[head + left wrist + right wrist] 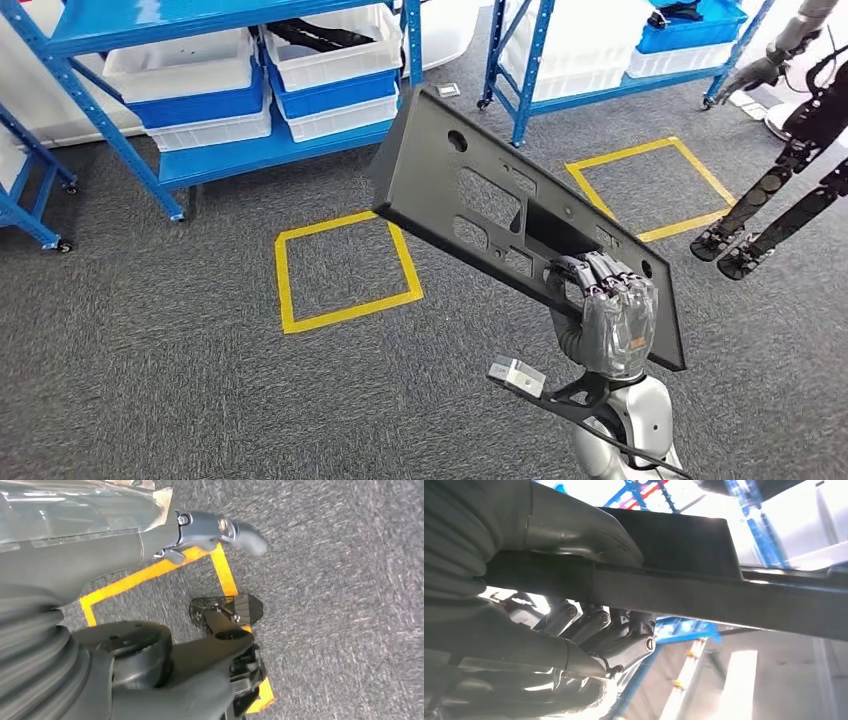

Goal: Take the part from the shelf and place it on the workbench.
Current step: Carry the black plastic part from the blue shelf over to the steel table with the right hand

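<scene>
Head view: my right hand (pixel 612 318) clasps the long flat black plastic panel with cut-outs (pixel 500 215) at its near end, fingers hooked through an opening, the far end tilted up over the yellow taped floor square (pixel 345 268). The blue steel shelf (pixel 250 150) stands beyond that square. No workbench shows, so I judge the carry should be slow and level.

Left wrist view: my left hand (pixel 200 535) hangs above a yellow square, holding nothing, thumb apart.

Right wrist view: thumb over, fingers (pixel 594 625) under the panel's edge; a firm grip matters against swing.
</scene>
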Action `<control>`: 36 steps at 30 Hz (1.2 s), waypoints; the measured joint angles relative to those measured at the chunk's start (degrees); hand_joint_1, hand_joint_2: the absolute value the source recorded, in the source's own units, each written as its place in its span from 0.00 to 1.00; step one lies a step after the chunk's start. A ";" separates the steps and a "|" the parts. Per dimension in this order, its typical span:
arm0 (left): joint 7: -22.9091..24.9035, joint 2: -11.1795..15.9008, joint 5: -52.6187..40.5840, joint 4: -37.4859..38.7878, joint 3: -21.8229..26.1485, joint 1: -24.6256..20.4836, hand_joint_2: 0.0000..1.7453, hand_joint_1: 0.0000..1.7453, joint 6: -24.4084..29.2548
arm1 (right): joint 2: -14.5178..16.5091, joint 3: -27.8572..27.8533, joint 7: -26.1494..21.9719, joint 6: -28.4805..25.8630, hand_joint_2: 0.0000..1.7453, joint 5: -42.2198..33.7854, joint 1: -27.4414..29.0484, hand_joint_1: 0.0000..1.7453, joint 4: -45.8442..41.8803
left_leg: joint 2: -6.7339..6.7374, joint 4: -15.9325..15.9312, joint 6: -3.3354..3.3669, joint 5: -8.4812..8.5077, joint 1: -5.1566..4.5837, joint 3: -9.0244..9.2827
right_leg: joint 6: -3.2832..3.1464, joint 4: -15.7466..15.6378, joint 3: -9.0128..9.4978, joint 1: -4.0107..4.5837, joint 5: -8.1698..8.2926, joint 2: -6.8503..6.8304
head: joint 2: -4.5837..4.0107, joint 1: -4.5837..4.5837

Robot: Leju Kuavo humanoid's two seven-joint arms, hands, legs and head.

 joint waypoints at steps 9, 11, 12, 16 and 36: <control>0.02 -0.01 -0.04 0.02 -0.38 -0.01 1.00 0.00 -0.18 | 0.91 -0.14 0.45 0.00 1.00 0.36 0.97 1.00 -0.93 | -5.58 17.25 0.04 -9.51 0.65 -6.81 | -2.89 0.15 -1.45 0.74 1.52 5.89 | 0.00 -0.51; 0.09 0.01 -0.21 0.02 -0.40 -0.02 1.00 0.00 -0.31 | 0.92 -0.14 0.71 0.00 1.00 0.44 1.06 1.00 -1.00 | -6.84 10.60 1.20 -5.78 0.38 -3.20 | -2.87 0.15 -1.46 1.00 1.73 7.42 | 0.00 -0.54; 0.19 0.10 -0.36 0.02 -0.40 -0.03 1.00 0.00 -0.42 | 0.97 -0.14 1.10 0.00 1.00 0.62 1.06 1.00 -1.08 | -8.27 6.60 1.87 -4.22 0.26 -1.08 | -2.75 0.18 -1.51 1.17 1.86 8.10 | 0.00 -0.51; 1.21 0.28 -0.98 0.01 -0.78 -0.13 1.00 0.00 -1.48 | 1.20 -0.16 3.25 0.13 1.00 1.87 1.42 1.00 -1.78 | -9.21 1.33 2.68 -2.65 -0.38 1.38 | -1.54 0.02 -2.25 1.16 2.63 10.25 | 0.00 -0.62; 10.52 -0.38 2.16 -0.01 0.17 -0.59 1.00 0.00 -7.50 | 1.27 0.17 4.28 0.45 1.00 1.30 -6.79 1.00 3.82 | -4.34 8.85 0.35 -7.18 -0.28 -2.47 | -2.33 -1.11 -0.40 0.22 1.70 3.03 | 0.00 -0.57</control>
